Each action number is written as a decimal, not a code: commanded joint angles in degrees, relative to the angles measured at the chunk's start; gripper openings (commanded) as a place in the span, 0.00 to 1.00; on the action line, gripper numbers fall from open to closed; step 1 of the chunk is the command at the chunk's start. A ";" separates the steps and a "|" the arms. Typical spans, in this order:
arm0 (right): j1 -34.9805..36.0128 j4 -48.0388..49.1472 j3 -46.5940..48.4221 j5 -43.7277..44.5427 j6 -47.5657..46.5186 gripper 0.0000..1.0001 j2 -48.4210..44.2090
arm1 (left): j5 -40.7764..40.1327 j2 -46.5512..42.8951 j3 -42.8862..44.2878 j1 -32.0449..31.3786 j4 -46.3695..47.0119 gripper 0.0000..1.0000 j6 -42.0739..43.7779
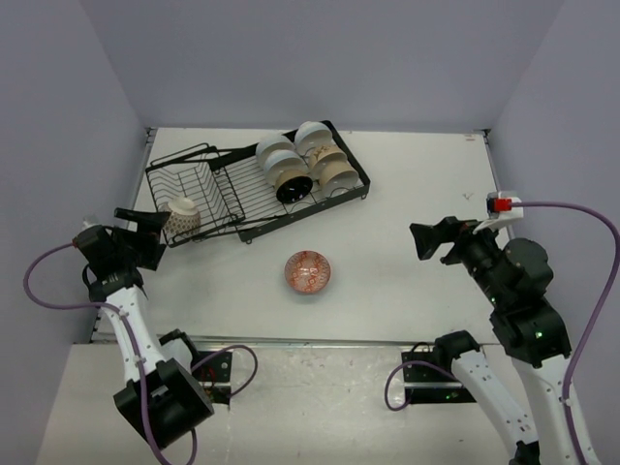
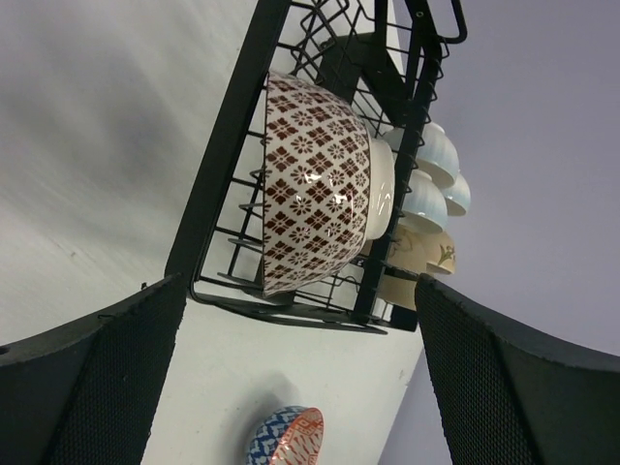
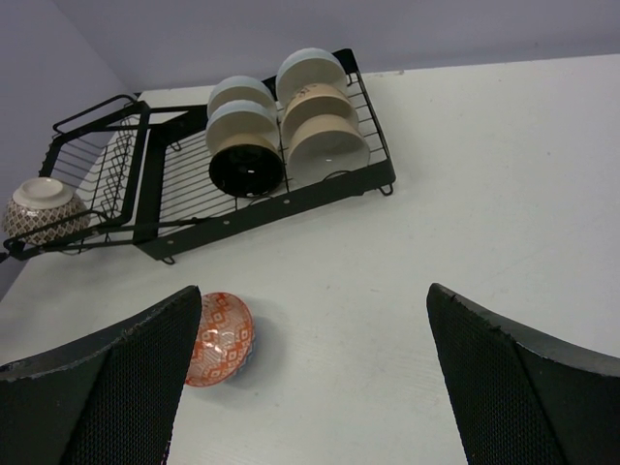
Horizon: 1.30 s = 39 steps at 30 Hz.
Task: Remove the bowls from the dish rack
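The black wire dish rack [image 1: 310, 213] lies at the back of the table. Several bowls [image 1: 312, 160], white, tan and one dark inside, stand on edge in its right section. A brown-patterned bowl [image 1: 181, 215] sits in the basket end at the left. A bowl with a red-patterned inside [image 1: 307, 271] sits on the table in front of the rack. My left gripper [image 1: 153, 235] is open and empty just left of the brown-patterned bowl [image 2: 315, 194]. My right gripper [image 1: 418, 242] is open and empty, right of the red bowl [image 3: 218, 339].
The white table [image 1: 417, 174] is enclosed by purple walls at the back and both sides. Its front edge [image 1: 320, 341] runs just ahead of the arm bases. The rack also shows in the right wrist view [image 3: 252, 211] and in the left wrist view [image 2: 291, 315].
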 commanded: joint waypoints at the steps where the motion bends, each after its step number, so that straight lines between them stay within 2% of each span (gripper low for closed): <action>1: 0.25 1.83 -0.16 -1.49 -0.84 0.99 -0.36 | 3.90 -2.47 -2.19 0.20 3.98 1.00 -5.16; 16: 0.16 2.62 -0.51 -4.04 -0.66 0.99 -0.89 | 6.89 -2.92 -6.50 0.38 15.22 1.00 -10.35; 31: 0.16 3.06 -0.77 -5.19 -0.57 0.99 -1.07 | 0.57 -2.03 3.95 1.08 4.51 1.00 -2.62; 39: 0.16 3.06 -0.77 -5.19 -0.66 0.99 -0.98 | -2.08 -0.72 2.29 1.17 10.03 1.00 -6.92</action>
